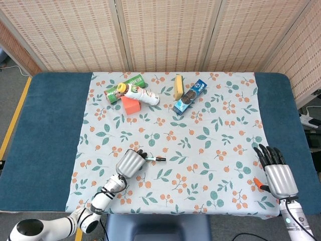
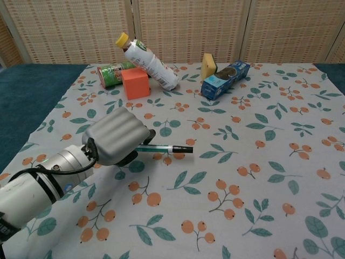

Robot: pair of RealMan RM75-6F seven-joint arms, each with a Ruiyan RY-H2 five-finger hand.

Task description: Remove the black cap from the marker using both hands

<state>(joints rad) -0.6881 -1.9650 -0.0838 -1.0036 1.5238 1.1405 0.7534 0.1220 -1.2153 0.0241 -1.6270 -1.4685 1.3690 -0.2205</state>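
Note:
The marker (image 2: 159,148) has a teal and white barrel and a black cap (image 2: 184,149) that points right. My left hand (image 2: 116,136) grips the barrel end, fingers curled around it, and the marker hangs just above the floral cloth with a shadow under it. In the head view the same left hand (image 1: 129,162) and marker (image 1: 156,158) show at the lower left of the cloth. My right hand (image 1: 277,175) is at the cloth's lower right edge, far from the marker, with its fingers straight and apart and nothing in it. The chest view does not show it.
At the back of the cloth lie a green can (image 2: 112,74), a white bottle with a yellow cap (image 2: 148,63) leaning on an orange cube (image 2: 135,82), a yellow sponge (image 2: 208,65) and a blue cookie box (image 2: 225,79). The blue table surface (image 1: 50,130) flanks the cloth.

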